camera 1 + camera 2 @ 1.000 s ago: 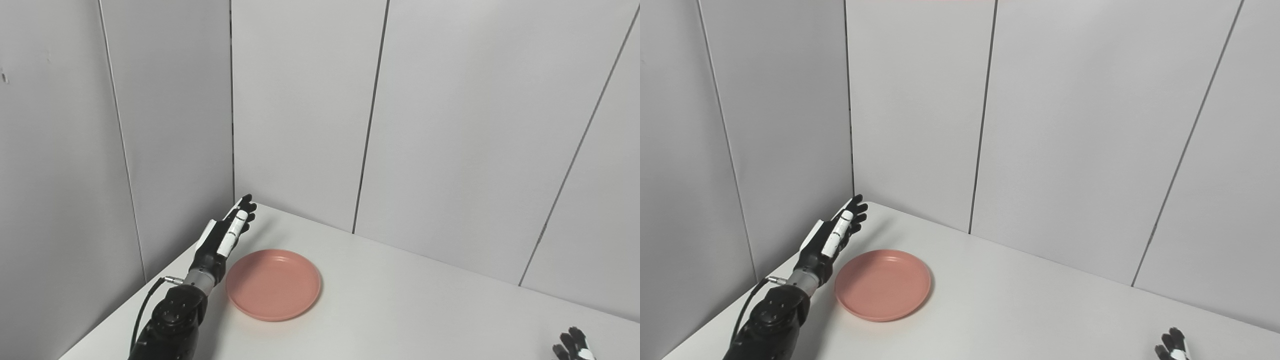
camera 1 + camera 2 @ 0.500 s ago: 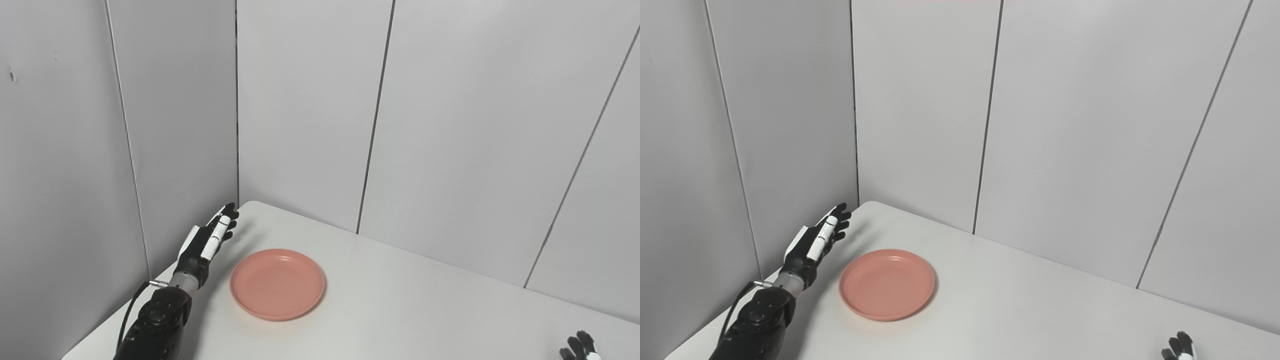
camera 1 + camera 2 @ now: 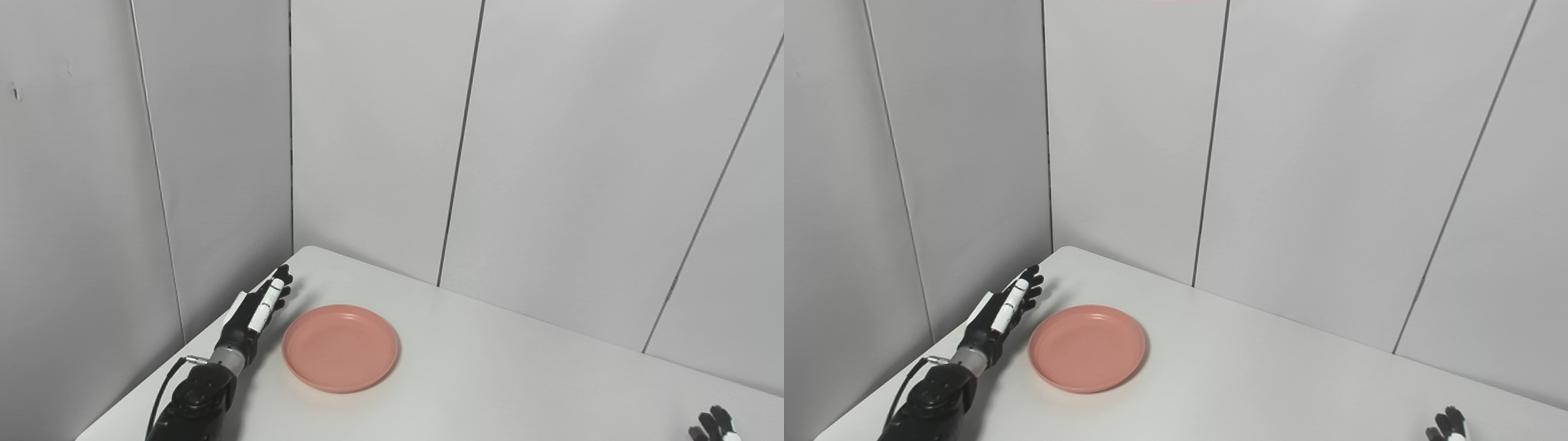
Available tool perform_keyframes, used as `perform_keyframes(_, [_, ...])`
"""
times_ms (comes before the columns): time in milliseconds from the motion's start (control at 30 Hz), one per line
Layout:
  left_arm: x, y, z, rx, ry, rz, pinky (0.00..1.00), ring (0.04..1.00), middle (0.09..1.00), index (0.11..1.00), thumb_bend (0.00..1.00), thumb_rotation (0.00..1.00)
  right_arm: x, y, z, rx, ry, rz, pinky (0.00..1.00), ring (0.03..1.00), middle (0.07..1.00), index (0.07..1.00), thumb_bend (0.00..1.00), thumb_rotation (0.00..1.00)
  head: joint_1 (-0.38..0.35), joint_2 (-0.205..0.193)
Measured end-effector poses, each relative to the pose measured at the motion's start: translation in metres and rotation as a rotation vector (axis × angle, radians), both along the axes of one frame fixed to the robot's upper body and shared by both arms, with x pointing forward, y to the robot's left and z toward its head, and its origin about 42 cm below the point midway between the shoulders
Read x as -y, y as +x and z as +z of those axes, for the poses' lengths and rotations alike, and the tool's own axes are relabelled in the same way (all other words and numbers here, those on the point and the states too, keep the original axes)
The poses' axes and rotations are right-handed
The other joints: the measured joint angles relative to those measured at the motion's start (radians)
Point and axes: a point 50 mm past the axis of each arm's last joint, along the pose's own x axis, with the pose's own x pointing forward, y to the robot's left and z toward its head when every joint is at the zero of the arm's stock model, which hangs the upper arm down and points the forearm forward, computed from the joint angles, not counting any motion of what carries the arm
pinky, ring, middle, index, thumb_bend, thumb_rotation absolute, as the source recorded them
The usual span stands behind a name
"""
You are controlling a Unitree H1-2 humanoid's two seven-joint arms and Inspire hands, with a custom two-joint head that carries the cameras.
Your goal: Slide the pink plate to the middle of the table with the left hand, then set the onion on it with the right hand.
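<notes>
Nearest you, at the bottom right edge, only the fingertips of your right robot hand (image 3: pixel 713 425) show; you cannot tell whether it is open or closed, and it holds nothing you can see. The onion is not in either view, so you have to find it before the second step.

On the near left, your left robot hand (image 3: pixel 257 309) hangs low over the tabletop (image 3: pixel 520 373), fingers stretched out and apart, holding nothing. It sits just beside the left rim of the pink plate (image 3: pixel 340 347), apparently not touching it.

The plate lies flat and empty on the left part of the tabletop, so the slide is likely not yet finished. To do it well, bring the outstretched fingers against the plate's left rim, keep the hand low, and push evenly rightward. Push through the rim's middle, or the plate may spin away from your fingers.

Nothing lies in the path to the right. Farther off, the grey wall panels (image 3: pixel 367 153) close in behind and to the left, leaving your left arm little room.
</notes>
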Motion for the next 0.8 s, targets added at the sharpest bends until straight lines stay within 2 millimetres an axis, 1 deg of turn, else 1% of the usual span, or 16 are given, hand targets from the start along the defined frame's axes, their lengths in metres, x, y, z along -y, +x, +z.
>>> perform_keyframes(67, [0.001,0.000,-0.001,0.001,-0.006,-0.003,0.95,0.943,0.939,0.934,0.66,1.00,0.000,0.000,0.000,0.000,0.001,0.000,1.00,1.000,1.000,1.000,0.35,1.00,-0.003,0.003])
perform_keyframes(233, [0.007,0.001,-0.003,0.002,-0.024,-0.008,0.96,0.943,0.932,0.929,0.67,1.00,0.000,0.000,0.001,0.001,0.003,0.000,1.00,1.000,1.000,1.000,0.35,1.00,-0.003,0.005])
perform_keyframes(500, [0.030,0.004,-0.010,-0.001,-0.064,-0.038,0.97,0.952,0.941,0.937,0.63,1.00,0.000,-0.002,0.004,0.008,0.004,-0.001,1.00,1.000,1.000,1.000,0.34,1.00,-0.003,0.011])
perform_keyframes(667, [0.036,0.004,-0.009,-0.007,-0.062,-0.055,0.96,0.957,0.951,0.945,0.64,1.00,0.000,-0.003,0.005,0.004,0.004,-0.005,1.00,1.000,1.000,1.000,0.33,1.00,-0.009,0.012])
perform_keyframes(800, [0.039,0.005,-0.010,-0.013,-0.057,-0.065,0.96,0.956,0.952,0.943,0.59,1.00,-0.001,-0.003,0.006,0.005,0.001,-0.003,1.00,1.000,1.000,1.000,0.33,1.00,-0.011,0.014])
